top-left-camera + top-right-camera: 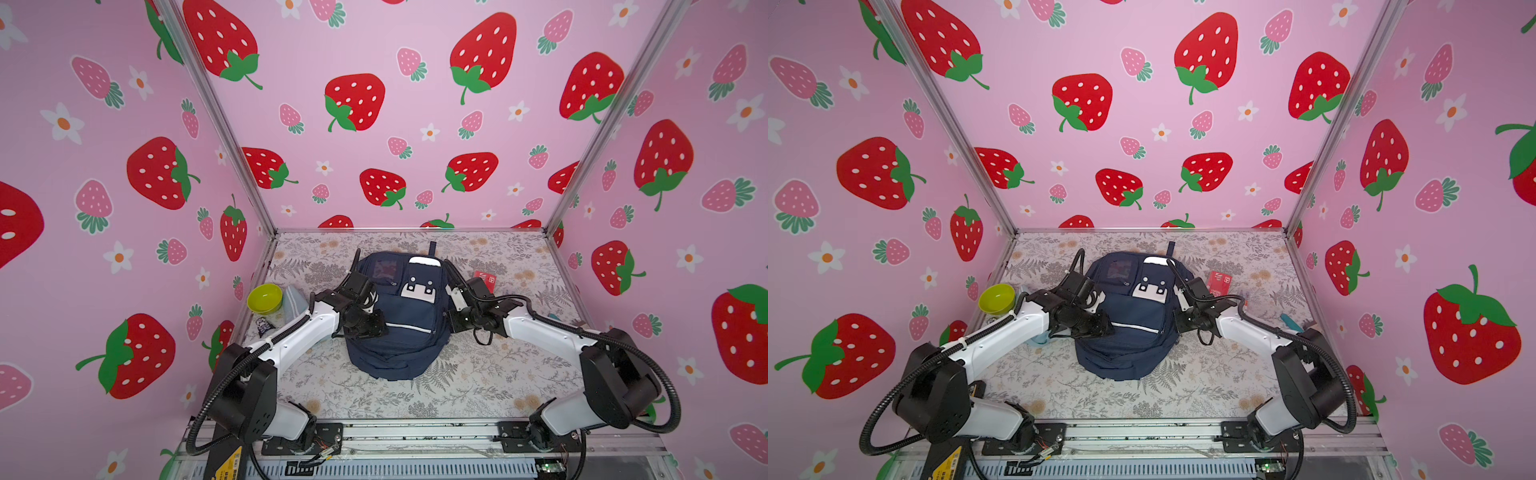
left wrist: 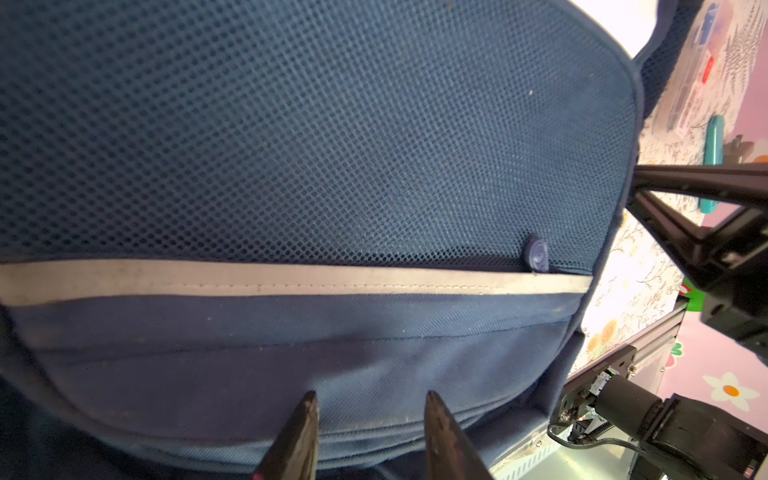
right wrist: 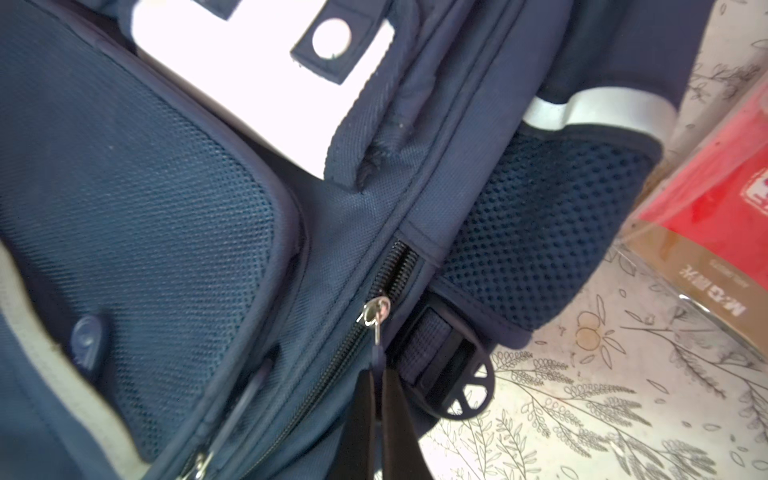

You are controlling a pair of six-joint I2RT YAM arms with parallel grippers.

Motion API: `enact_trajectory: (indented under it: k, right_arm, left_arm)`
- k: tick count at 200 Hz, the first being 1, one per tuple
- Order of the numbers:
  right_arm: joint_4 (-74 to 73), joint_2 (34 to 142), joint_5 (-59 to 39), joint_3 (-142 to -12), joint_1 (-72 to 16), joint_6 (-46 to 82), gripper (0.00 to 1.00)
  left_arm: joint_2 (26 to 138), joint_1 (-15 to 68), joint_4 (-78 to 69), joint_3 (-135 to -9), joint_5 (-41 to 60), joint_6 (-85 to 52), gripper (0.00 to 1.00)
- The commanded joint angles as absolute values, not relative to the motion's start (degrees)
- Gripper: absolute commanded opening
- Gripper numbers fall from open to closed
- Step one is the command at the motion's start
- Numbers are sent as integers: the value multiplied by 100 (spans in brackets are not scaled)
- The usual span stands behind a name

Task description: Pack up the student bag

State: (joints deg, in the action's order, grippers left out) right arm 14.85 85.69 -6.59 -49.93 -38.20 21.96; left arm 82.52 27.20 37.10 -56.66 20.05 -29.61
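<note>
Student bag: laid at centre of table, between both arms. Left gripper: jaws parted, nothing held, pointed at bag front. Right gripper: jaws clamped on right-side zip pull.

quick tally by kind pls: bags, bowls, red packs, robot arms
student bag: 1
green bowl: 1
red pack: 1
robot arms (left arm, right arm): 2
total: 5
</note>
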Motion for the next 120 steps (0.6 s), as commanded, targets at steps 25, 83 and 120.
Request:
enact_trajectory:
  k: [25, 83, 120]
  right_arm:
    - [1530, 8247, -787, -4808, -3902, 2249, 0]
    - [1652, 8064, -521, -4746, -4238, 2462, 0]
    - [1870, 7943, -287, -4821, -4339, 2648, 0]
  left_arm:
    - [8174, 2690, 3678, -5392, 2125, -3097, 60]
    - [8298, 2672, 2798, -5069, 2600, -3859, 66]
    - [8189, 2672, 2902, -5090, 2784, -4027, 67]
